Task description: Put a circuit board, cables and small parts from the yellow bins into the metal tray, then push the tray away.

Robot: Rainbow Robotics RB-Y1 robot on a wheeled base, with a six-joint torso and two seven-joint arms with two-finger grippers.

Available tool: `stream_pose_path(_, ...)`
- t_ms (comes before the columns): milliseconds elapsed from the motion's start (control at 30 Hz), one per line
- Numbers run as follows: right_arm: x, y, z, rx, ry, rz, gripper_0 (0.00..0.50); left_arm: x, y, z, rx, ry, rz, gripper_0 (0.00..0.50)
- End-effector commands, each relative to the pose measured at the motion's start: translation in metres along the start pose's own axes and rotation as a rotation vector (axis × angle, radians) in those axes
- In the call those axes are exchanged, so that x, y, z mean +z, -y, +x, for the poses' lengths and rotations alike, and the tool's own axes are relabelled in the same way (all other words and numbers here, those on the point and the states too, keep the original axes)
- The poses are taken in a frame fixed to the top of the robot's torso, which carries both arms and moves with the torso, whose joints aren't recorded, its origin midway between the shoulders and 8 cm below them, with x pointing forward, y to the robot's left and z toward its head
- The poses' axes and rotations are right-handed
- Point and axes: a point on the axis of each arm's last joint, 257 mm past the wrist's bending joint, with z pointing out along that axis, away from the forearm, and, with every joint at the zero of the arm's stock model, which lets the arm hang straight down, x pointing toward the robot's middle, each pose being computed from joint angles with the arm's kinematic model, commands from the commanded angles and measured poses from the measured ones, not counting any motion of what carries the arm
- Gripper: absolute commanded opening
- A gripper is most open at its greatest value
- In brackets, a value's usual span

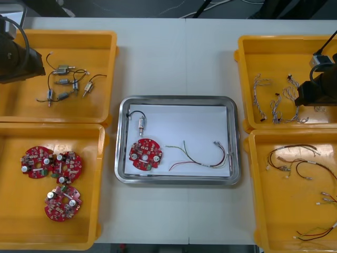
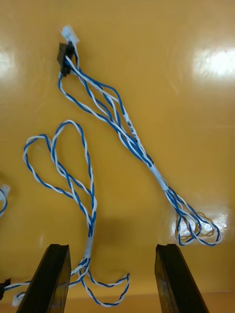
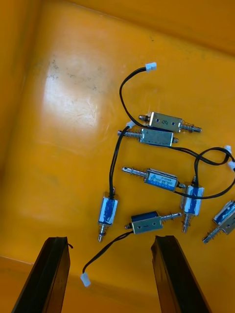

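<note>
The metal tray (image 1: 236, 138), white inside, sits mid-table. In it lie a red circuit board (image 1: 144, 154), a small metal part (image 1: 141, 125) with a black lead, and a red and yellow cable (image 1: 202, 156). My right gripper (image 2: 112, 281) hangs open over the far right yellow bin (image 1: 279, 52), just above two twisted blue and white cables (image 2: 122, 132), one of which (image 2: 88, 230) runs between the fingers. My left gripper (image 3: 107, 276) is open over the far left yellow bin (image 1: 79, 113), near several small metal parts (image 3: 147, 225) with black leads.
The near left yellow bin (image 1: 16, 216) holds three red circuit boards (image 1: 62, 202). The near right yellow bin (image 1: 279, 221) holds black cables (image 1: 295, 158) and red and yellow cables (image 1: 316, 232). My left arm (image 1: 16, 58) and right arm (image 1: 318, 87) stand at the table's far corners.
</note>
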Motion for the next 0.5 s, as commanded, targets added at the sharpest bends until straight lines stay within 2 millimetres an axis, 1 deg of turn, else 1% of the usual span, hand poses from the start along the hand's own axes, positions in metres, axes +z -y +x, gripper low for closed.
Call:
stream_pose_path(33,0.003,0.009,0.006,-0.029,0.000,0.022,0.500,0.004,-0.011,-0.003,0.073,0.016,-0.035,0.500)
stream_pose_path(167,0.007,0.006,0.008,-0.030,0.003,0.019,0.500,0.008,-0.010,-0.003,0.087,0.021,-0.048,0.500)
stream_pose_path(267,0.010,0.006,0.008,-0.028,0.012,0.019,0.500,0.015,-0.007,-0.002,0.093,0.029,-0.048,0.500)
stream_pose_path(333,0.012,0.002,0.007,-0.031,0.018,0.012,0.500,0.021,-0.003,0.000,0.100,0.028,-0.045,0.500)
stream_pose_path(500,0.017,-0.005,0.008,-0.037,0.021,0.006,0.500,0.029,0.009,0.003,0.120,0.036,-0.036,0.500)
